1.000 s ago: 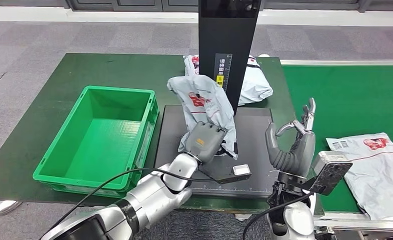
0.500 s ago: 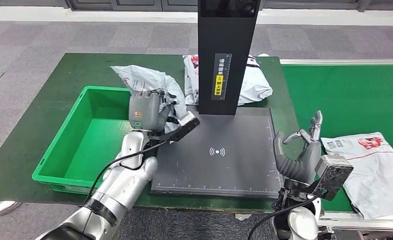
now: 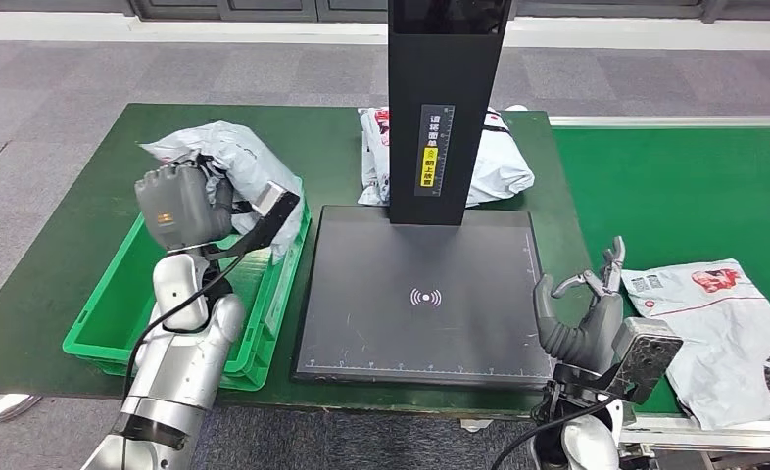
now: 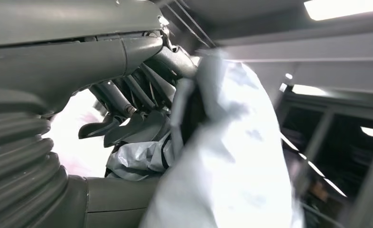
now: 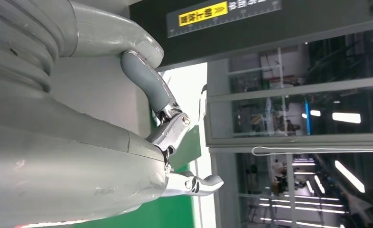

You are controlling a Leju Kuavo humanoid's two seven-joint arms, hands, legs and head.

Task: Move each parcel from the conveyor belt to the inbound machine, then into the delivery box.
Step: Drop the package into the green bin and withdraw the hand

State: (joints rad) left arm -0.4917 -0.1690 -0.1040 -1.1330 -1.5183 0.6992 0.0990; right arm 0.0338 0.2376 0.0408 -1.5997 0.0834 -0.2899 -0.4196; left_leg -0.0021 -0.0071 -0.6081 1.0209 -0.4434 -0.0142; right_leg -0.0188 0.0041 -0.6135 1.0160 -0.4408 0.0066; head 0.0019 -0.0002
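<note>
Green-topped table (image 3: 87, 211), left robot hand (image 3: 173, 204) clutching a grey parcel (image 3: 226, 157) above the green delivery box (image 3: 275, 289), right robot hand (image 3: 585, 311) empty, fingers spread, right of the box.

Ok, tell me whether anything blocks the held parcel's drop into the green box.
Nothing visible does. The left hand holds the grey parcel above the green box, over its far end, and the part of the box interior that shows is bare.
</note>
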